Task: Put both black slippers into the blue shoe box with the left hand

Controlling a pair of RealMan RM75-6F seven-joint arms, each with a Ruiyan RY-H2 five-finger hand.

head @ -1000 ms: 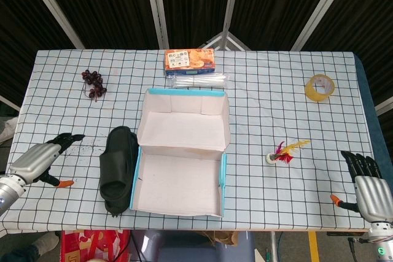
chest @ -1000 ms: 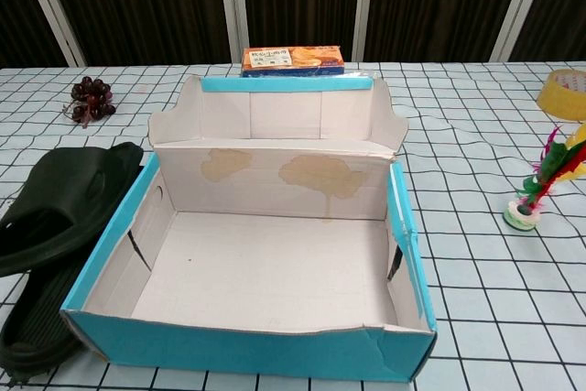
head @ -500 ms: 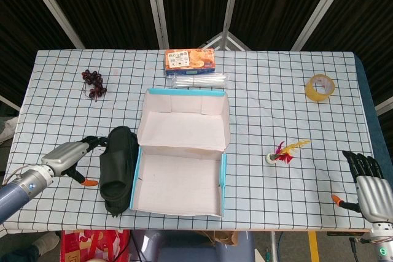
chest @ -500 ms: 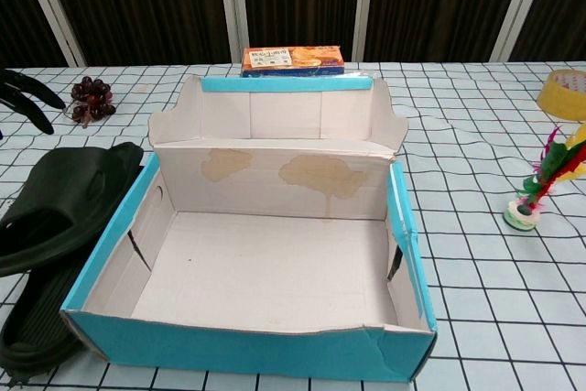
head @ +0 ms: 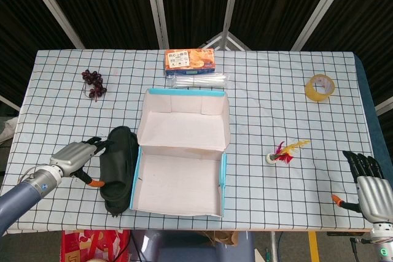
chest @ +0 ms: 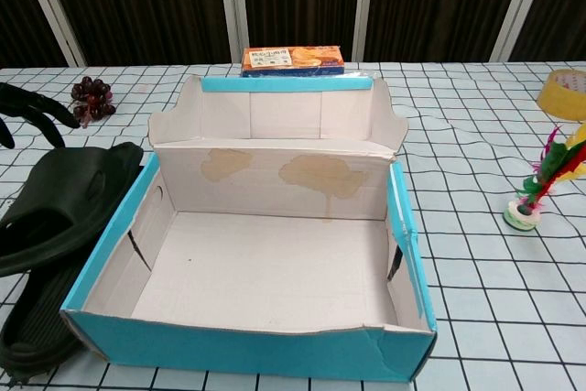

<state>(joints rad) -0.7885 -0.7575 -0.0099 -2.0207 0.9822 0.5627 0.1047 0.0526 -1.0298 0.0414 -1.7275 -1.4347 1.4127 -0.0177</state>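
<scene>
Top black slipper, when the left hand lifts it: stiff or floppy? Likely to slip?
Probably light and somewhat flexible: the top slipper looks like moulded foam or rubber with a wide strap. It lies tilted on the lower slipper, so that one may shift as it lifts. The matte surface suggests fair grip for the left hand, whose fingers are spread beside it.

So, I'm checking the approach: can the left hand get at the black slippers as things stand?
Probably yes. The left hand is open right beside the stacked black slippers, with nothing between; the blue shoe box borders only their far side.
</scene>
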